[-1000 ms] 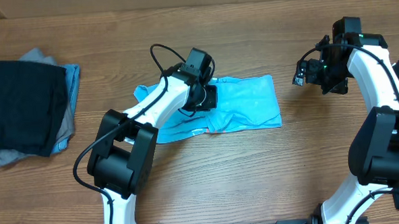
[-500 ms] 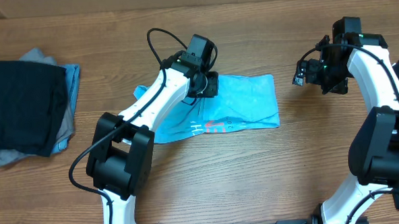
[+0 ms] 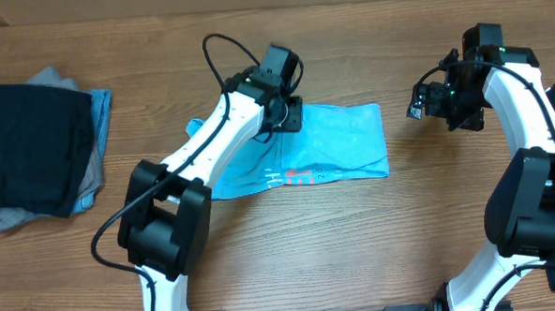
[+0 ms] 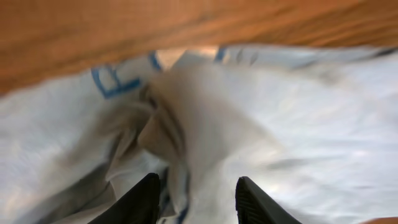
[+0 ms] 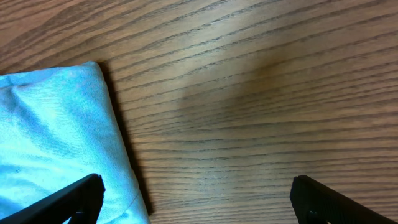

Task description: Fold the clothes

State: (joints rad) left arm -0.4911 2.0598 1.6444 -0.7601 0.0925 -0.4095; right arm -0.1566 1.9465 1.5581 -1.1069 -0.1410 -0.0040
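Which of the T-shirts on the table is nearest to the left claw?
The sky-blue T-shirt, lying alone mid-table, directly under the left claw. The black T-shirt tops a separate pile at the far left.

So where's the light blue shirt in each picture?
Overhead: the light blue shirt lies mid-table, under the left gripper.
Left wrist: it fills most of the picture, looking pale.
Right wrist: lower left, just one corner.
Shared landmark: the wooden table bordering it.
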